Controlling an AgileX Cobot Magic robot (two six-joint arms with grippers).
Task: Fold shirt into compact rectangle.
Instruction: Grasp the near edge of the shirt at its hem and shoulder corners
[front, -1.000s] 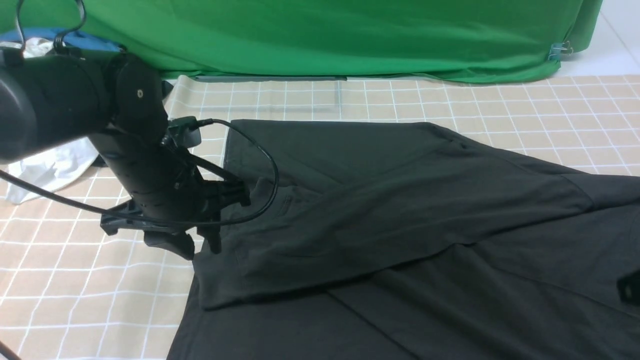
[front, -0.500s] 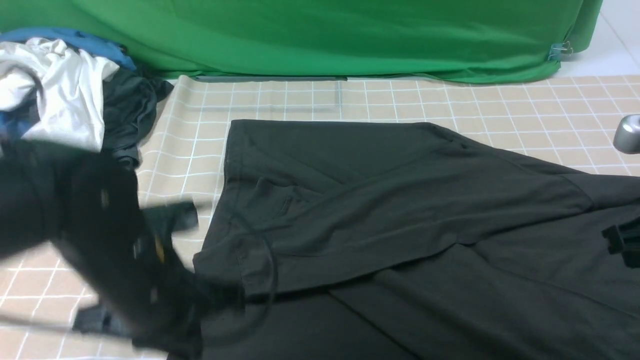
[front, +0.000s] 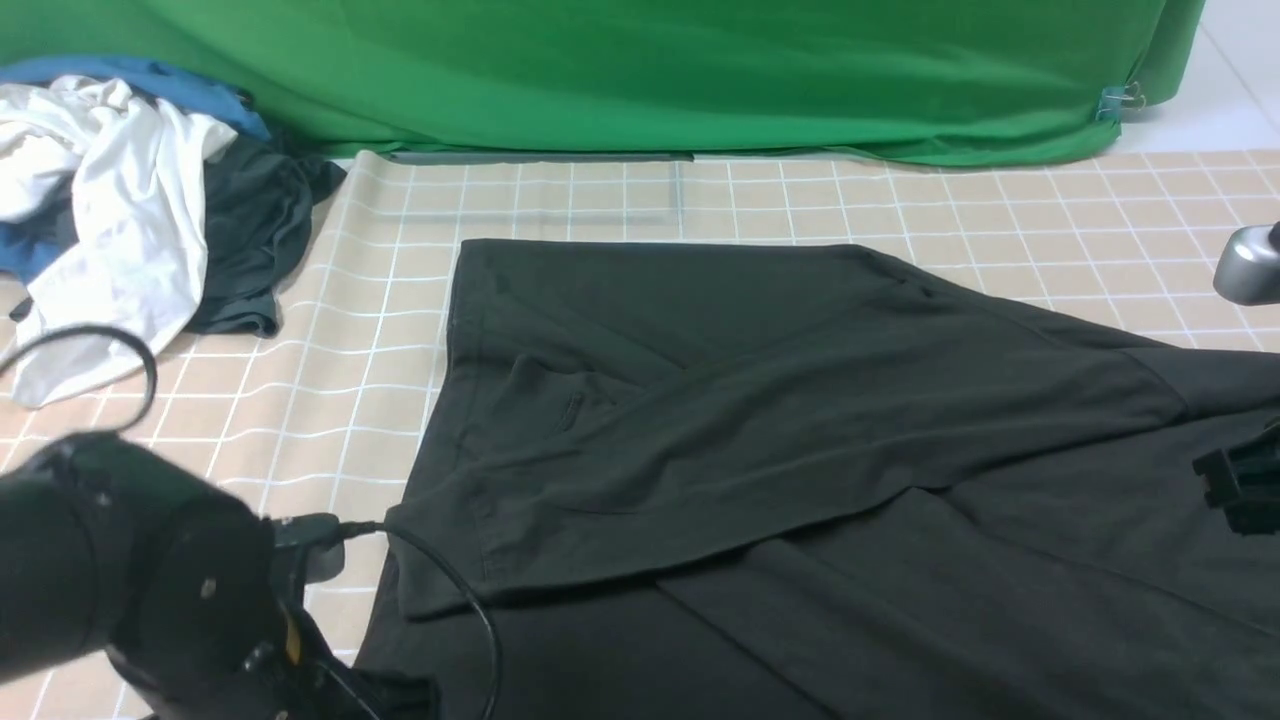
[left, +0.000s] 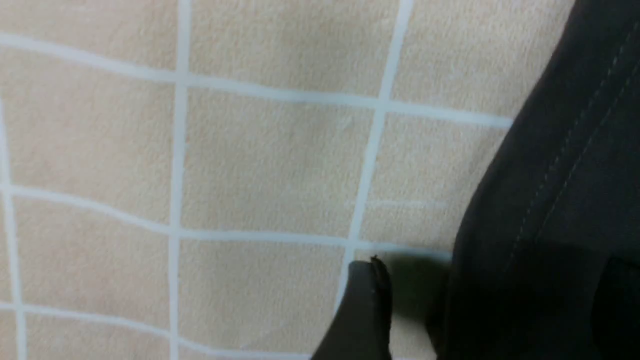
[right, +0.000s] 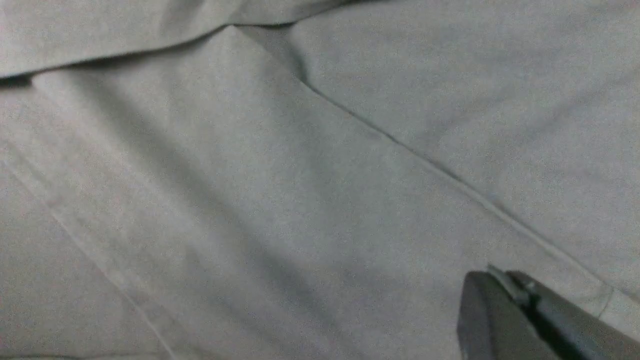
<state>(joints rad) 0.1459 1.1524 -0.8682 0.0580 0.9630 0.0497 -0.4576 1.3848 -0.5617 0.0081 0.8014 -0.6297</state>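
The black shirt (front: 800, 440) lies spread on the checked cloth (front: 330, 400), one side folded across its middle. No print shows. My left arm (front: 150, 570) is low at the near left, beside the shirt's near-left edge. In the left wrist view the left gripper (left: 492, 280) is open. One finger (left: 367, 310) is over the cloth, and the stitched shirt hem (left: 550, 175) lies between the jaws. My right gripper (front: 1235, 485) hovers over the shirt at the far right. Its tips (right: 500, 277) are shut well above the fabric (right: 250, 175), with nothing seen between them.
A heap of white (front: 110, 200), blue and dark clothes (front: 250, 240) lies at the far left. A green backdrop (front: 650, 70) hangs behind the table. A grey metal part (front: 1245, 265) sticks in at the right edge.
My left arm has come away from the shirt's folded left side, down to the near-left corner, and its jaws have opened. The right gripper has risen slightly at the right edge.
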